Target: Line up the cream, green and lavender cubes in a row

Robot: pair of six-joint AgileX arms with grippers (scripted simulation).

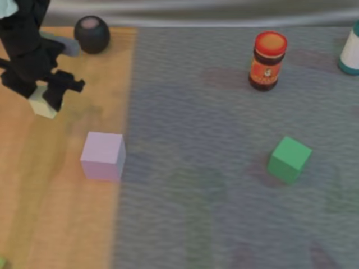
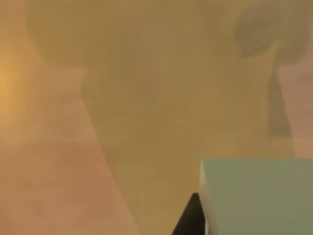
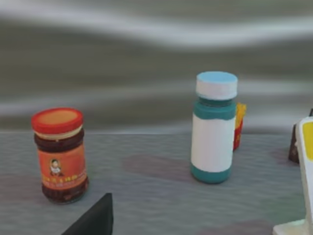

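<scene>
My left gripper is at the far left of the table and is shut on the small cream cube. In the left wrist view that cream cube fills the corner, with one dark fingertip pressed against its side. The large lavender cube rests on the orange surface just below and right of the gripper. On the grey mat at the right sits the green cube. My right arm is outside the top view; its wrist view shows only one dark fingertip.
A dark round ball lies at the back left, close behind the left arm. A red-lidded jar and a white and teal bottle stand at the back right. A white and yellow object is at the right wrist view's edge.
</scene>
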